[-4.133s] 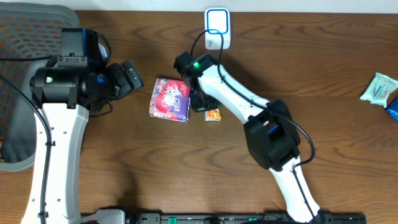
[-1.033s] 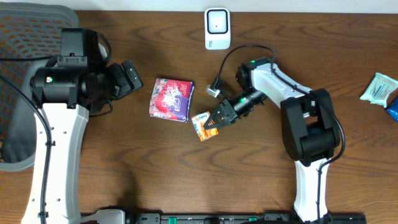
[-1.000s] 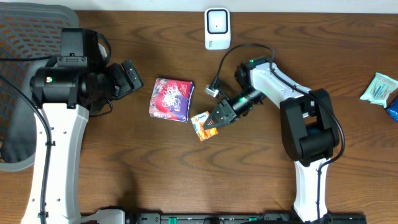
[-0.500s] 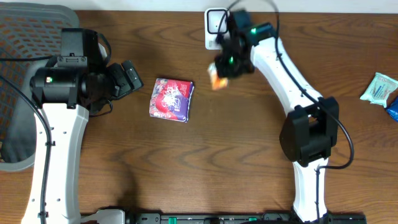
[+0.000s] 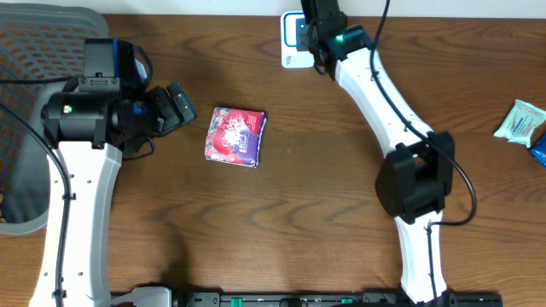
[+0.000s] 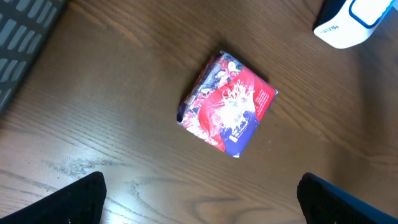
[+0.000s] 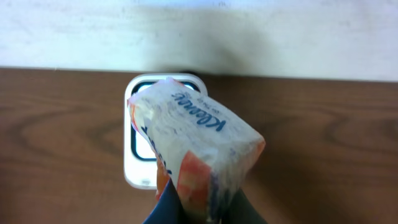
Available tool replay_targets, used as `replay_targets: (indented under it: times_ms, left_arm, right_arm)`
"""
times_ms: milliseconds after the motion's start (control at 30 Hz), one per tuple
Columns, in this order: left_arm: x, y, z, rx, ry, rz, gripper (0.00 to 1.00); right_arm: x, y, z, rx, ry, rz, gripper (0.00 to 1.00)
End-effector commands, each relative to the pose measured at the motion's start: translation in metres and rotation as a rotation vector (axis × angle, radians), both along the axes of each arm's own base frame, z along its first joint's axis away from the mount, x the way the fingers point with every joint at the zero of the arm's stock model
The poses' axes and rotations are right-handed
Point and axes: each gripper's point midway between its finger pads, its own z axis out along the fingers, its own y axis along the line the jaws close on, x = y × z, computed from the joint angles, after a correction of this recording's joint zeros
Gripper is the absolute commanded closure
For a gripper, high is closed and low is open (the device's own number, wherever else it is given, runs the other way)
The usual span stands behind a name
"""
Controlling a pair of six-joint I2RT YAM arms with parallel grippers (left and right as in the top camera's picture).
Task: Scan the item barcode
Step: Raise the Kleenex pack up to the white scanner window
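My right gripper (image 7: 200,210) is shut on the item, a small white and orange Kleenex tissue pack (image 7: 198,140). It holds the pack up directly over the white barcode scanner (image 7: 138,175) at the table's back edge. No barcode shows on the pack's visible face. From overhead the right gripper (image 5: 317,27) covers part of the scanner (image 5: 290,56), and the pack is hidden. My left gripper (image 5: 181,104) stands wide open at the left, empty, its fingers (image 6: 81,200) well above the table, short of a red and purple packet (image 6: 230,107).
The red and purple packet (image 5: 233,136) lies left of centre. A pale green packet (image 5: 520,119) and a blue one (image 5: 539,150) sit at the right edge. A grey basket (image 5: 34,51) stands behind the left arm. A white wall rises just behind the scanner.
My right arm has lifted the tissue pack from the table beside the red packet and swung it back over the scanner. The left arm has not moved.
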Motion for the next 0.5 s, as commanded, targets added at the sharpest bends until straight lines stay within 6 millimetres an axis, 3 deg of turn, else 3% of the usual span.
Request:
replay_targets:
  times_ms: [0, 233, 400, 467]
  left_arm:
    - [0.0, 0.002, 0.002, 0.009, -0.007, -0.002, 0.02]
    - [0.0, 0.002, 0.002, 0.009, -0.007, -0.002, 0.02]
    - [0.0, 0.002, 0.002, 0.009, -0.007, -0.002, 0.02]
    - [0.0, 0.002, 0.002, 0.009, -0.007, -0.002, 0.02]
  right_arm:
    - [0.01, 0.001, -0.001, -0.025, -0.045, -0.017, 0.99]
    - [0.015, 0.006, -0.023, -0.041, -0.033, -0.025, 0.99]
    - [0.017, -0.041, 0.001, -0.071, -0.052, -0.179, 0.99]
    - [0.013, -0.075, 0.016, -0.119, -0.043, -0.256, 0.99]
